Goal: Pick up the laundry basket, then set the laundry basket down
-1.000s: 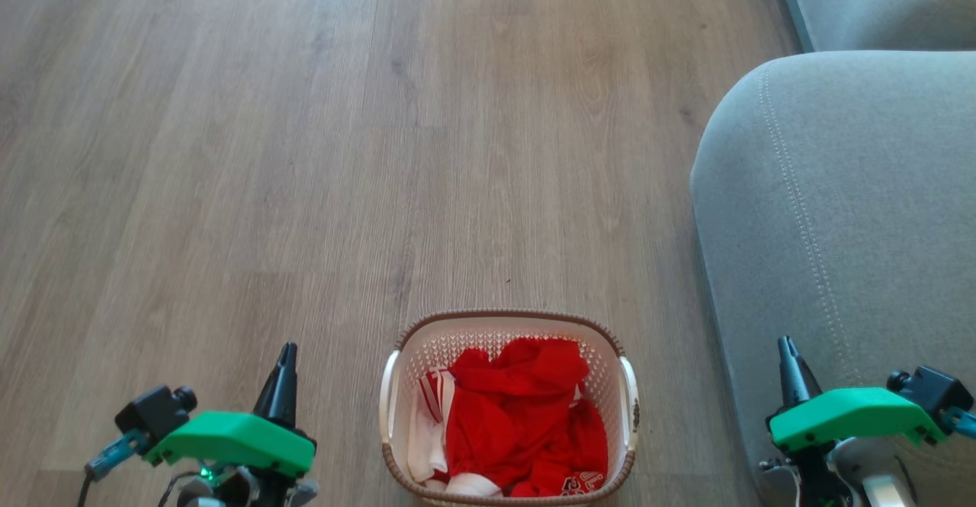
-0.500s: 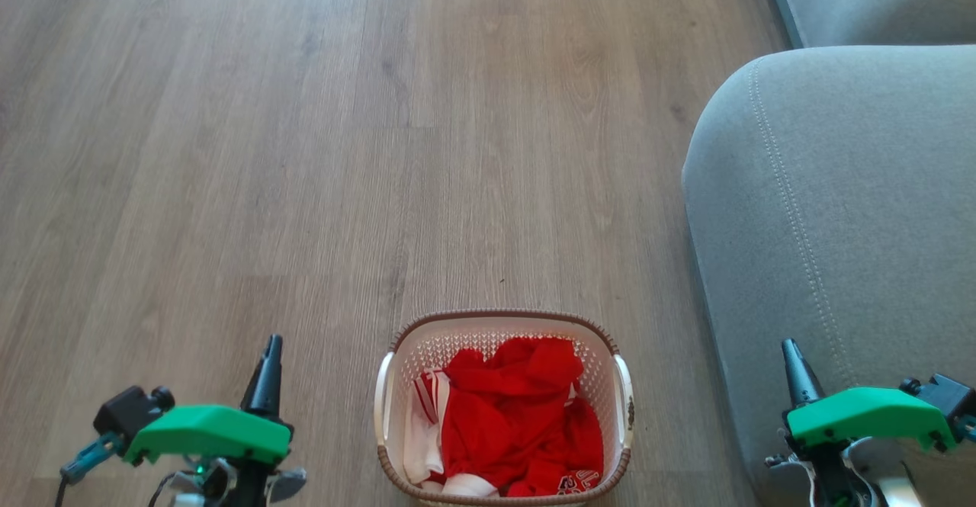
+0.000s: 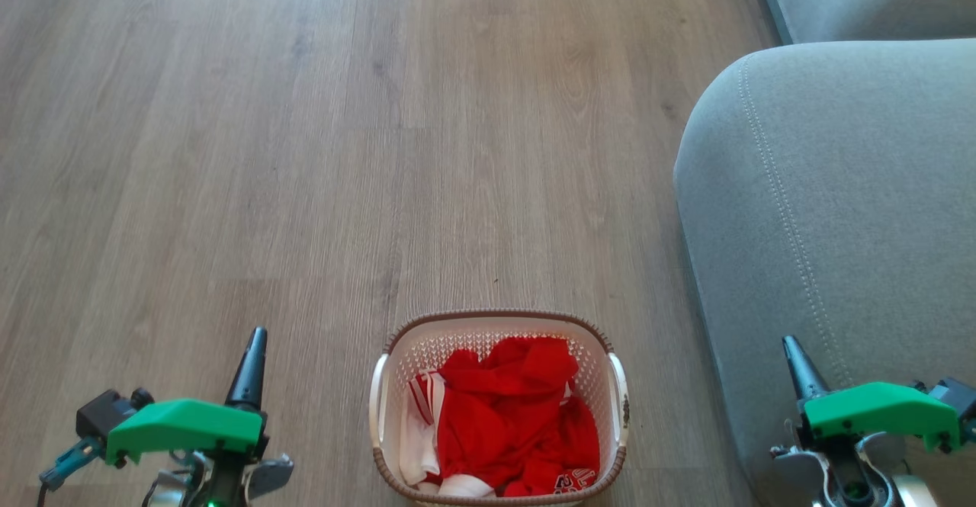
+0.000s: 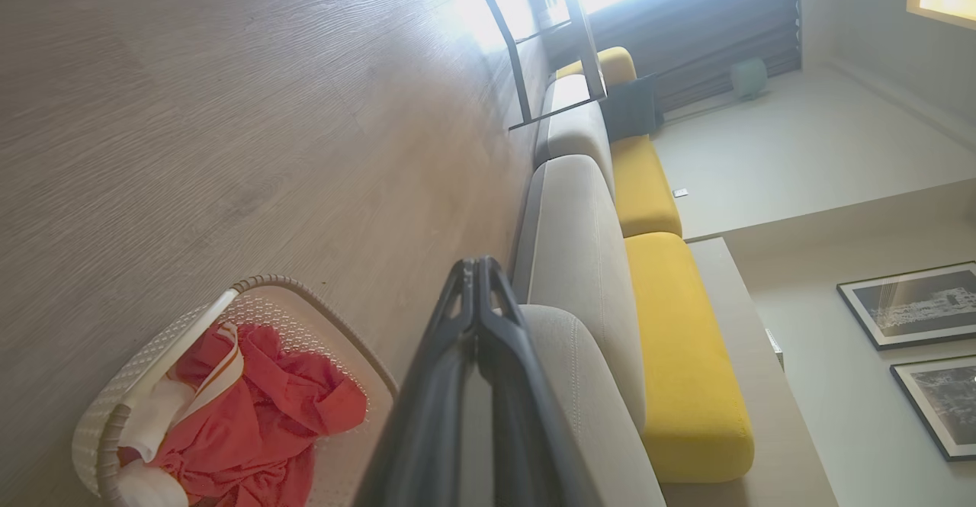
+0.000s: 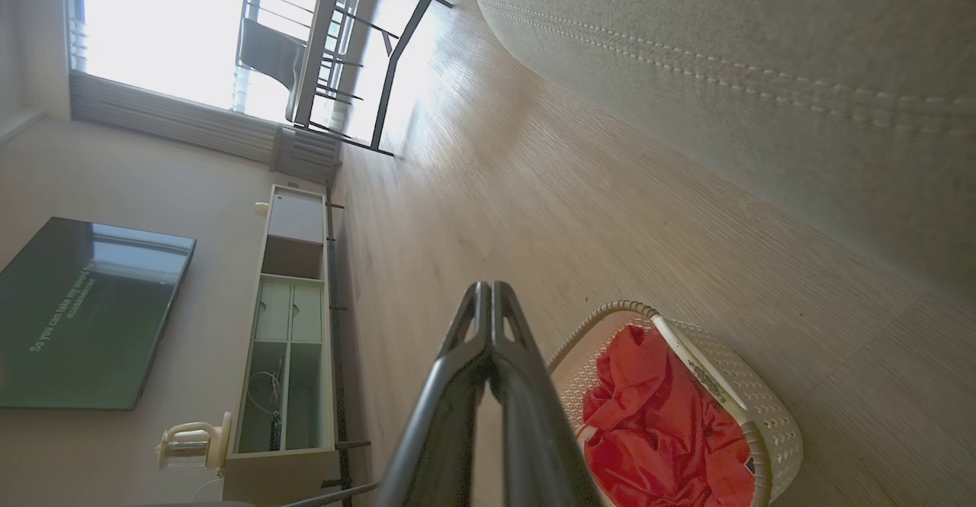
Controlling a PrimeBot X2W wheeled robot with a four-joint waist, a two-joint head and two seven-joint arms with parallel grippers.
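Note:
The laundry basket (image 3: 497, 322) stands on the wooden floor at the bottom middle of the head view, white and perforated with a brown woven-look rim, red and white clothes inside. My left gripper (image 3: 255, 337) is to its left, apart from it, fingers pressed together with nothing held. My right gripper (image 3: 790, 343) is to its right, over the sofa arm, also shut and empty. In the left wrist view the basket (image 4: 229, 305) lies left of my shut fingers (image 4: 476, 267). In the right wrist view the basket (image 5: 751, 396) lies right of the shut fingers (image 5: 488, 290).
A grey sofa arm (image 3: 831, 202) rises close to the basket's right side, with yellow sofa cushions (image 4: 671, 339) beyond. A dark-legged table (image 5: 366, 57) stands by the window, and a TV (image 5: 84, 312) and cabinet (image 5: 290, 324) line the far wall. Open wooden floor (image 3: 305, 149) stretches ahead and left.
The head camera has shifted, sliding the floor and sofa slightly leftward. Both grippers have drifted outward in the picture. The basket stays on the floor.

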